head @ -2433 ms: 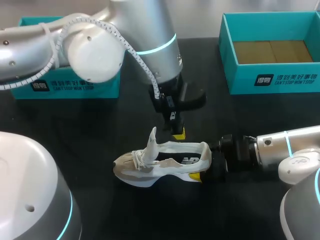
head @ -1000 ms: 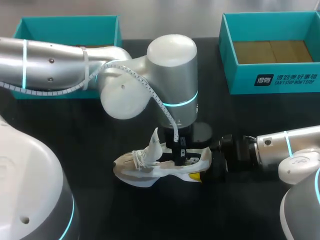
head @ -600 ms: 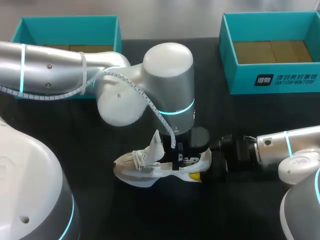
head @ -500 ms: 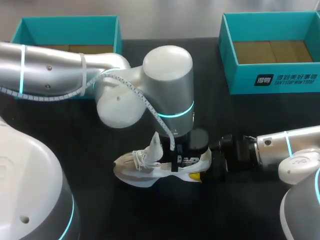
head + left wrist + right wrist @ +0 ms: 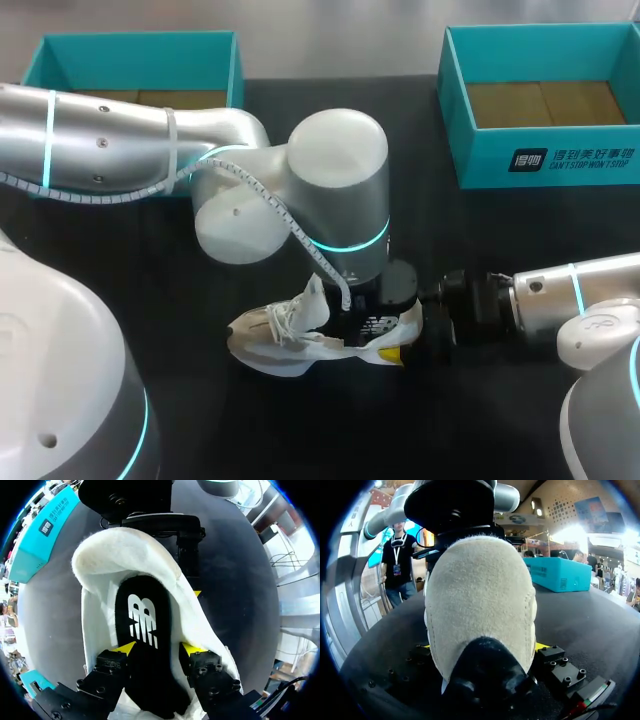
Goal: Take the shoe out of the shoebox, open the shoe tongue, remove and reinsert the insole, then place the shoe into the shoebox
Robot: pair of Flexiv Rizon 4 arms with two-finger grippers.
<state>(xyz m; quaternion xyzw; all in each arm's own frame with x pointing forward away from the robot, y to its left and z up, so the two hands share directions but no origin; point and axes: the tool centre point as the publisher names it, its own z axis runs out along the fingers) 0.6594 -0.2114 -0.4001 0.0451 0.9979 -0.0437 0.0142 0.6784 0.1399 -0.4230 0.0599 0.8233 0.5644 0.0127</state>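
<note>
**Left arm** (image 5: 130, 140) (entering from the frame's left): silver cylindrical links, cyan light rings, white black-marked cable (image 5: 296, 232). **Right arm** (image 5: 570, 295), lower right: silver, cyan ring, black wrist. **Right gripper** (image 5: 482, 647): black screw-studded finger blocks, yellow tips.

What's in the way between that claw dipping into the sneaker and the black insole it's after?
Nothing visible. The left gripper sits inside the sneaker, in its opening, with the black insole bare directly ahead of it. The tongue stands pulled up toward the toe, clear of the opening.
</note>
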